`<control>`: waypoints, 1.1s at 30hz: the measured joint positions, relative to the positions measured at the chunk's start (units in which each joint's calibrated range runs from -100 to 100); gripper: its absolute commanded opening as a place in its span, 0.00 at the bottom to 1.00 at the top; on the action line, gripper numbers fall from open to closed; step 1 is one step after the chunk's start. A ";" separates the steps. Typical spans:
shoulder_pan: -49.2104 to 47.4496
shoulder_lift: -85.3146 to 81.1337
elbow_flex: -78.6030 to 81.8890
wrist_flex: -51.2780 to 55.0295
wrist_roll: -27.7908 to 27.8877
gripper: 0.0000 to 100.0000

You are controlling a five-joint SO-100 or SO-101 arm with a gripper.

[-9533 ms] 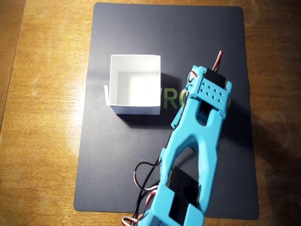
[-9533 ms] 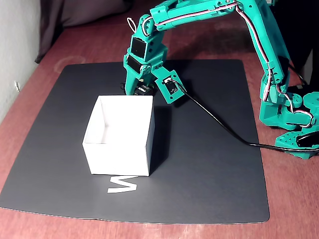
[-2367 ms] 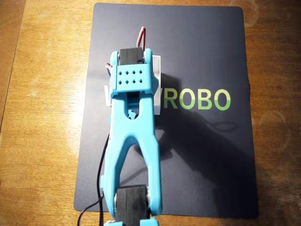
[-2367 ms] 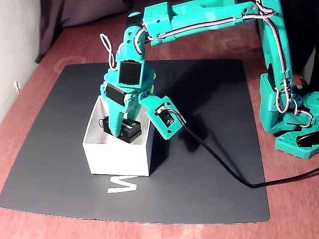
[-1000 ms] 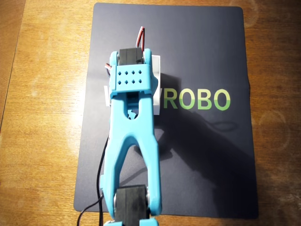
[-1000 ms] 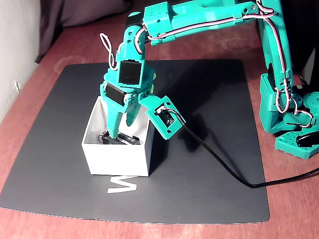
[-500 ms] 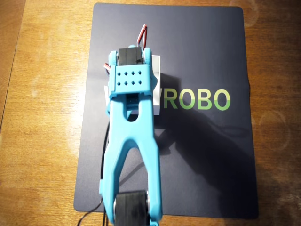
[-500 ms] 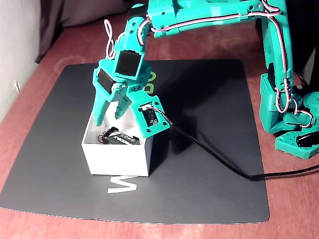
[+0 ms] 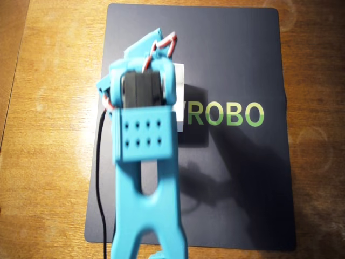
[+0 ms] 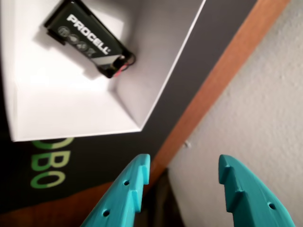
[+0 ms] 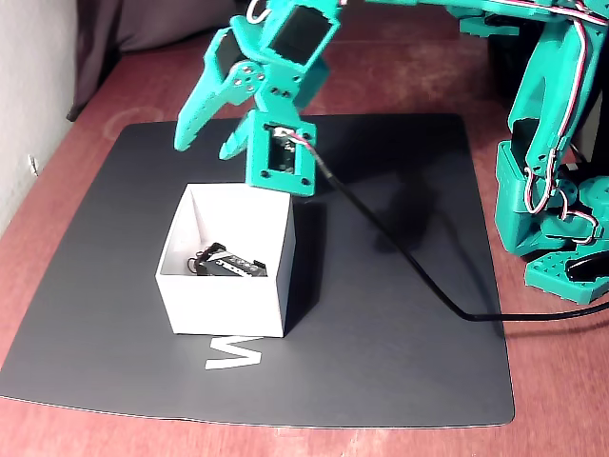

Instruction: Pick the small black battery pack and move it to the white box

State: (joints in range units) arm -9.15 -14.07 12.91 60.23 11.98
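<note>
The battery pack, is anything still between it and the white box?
Nothing visible does: the battery pack already lies inside the white box. The gripper hangs above the box with its jaws open and empty.

battery pack (image 11: 228, 264) inside white box (image 11: 224, 303) | fingers (image 11: 187, 127) apart, raised above

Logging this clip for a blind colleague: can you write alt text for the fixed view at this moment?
A small black battery pack lies inside an open white box on a dark mat. The teal arm's gripper hangs above the box's far edge, open and empty, with a black cable trailing across the mat.
</note>
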 measured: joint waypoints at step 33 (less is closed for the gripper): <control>14.96 -63.81 61.18 0.00 -2.36 0.08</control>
State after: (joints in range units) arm 5.81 -77.88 74.09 60.23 9.62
